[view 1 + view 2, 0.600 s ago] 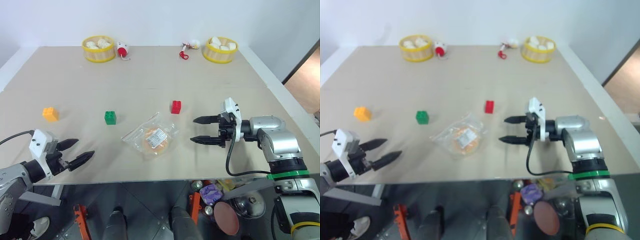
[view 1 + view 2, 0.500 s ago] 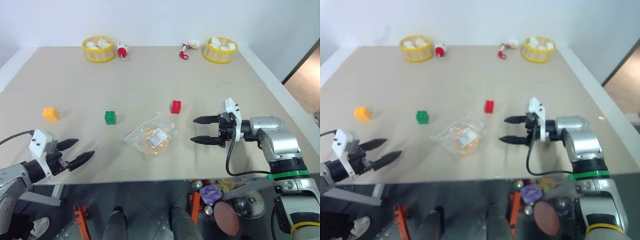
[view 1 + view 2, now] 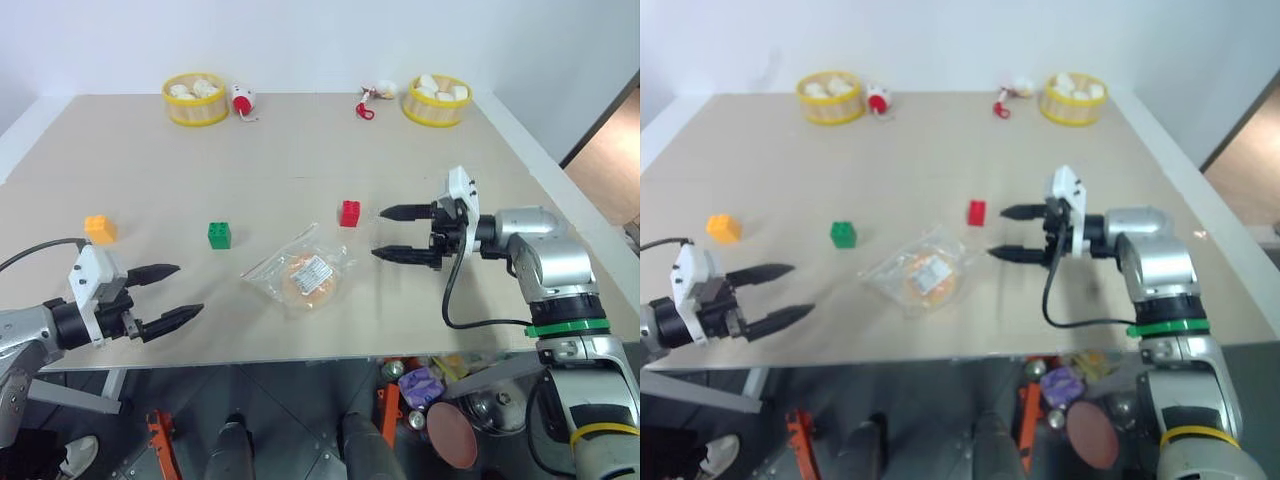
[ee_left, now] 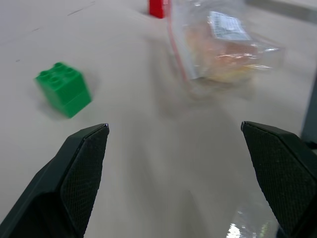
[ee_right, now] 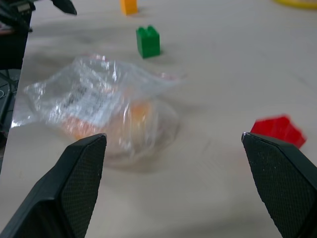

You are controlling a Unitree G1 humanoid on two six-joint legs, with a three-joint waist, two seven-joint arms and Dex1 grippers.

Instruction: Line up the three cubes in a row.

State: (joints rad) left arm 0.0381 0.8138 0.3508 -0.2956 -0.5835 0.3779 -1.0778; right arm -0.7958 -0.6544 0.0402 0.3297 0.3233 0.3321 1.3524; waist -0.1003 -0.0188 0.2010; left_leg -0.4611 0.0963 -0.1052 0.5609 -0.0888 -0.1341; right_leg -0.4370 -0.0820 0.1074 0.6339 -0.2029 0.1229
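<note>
Three bricks loose on the table, both of my grippers empty and spread wide.

From my left: my left gripper [image 3: 168, 294] hovers over the near edge of the table [image 3: 300, 150], fingers far apart and holding nothing. Just beyond it sits the orange-yellow brick [image 3: 100, 229], apart from the others. Further right I see the green brick [image 3: 220, 235], roughly level with the orange-yellow one, well clear of both grippers. Next comes the clear plastic bag with the orange snack [image 3: 300, 275], lying nearer to me than the bricks. The red brick [image 3: 350, 213] stands just past the bag's far corner, slightly farther back than the green one. My right gripper [image 3: 392, 233] points in from the right, fingers wide and empty, tips near the red brick but not touching it.
</note>
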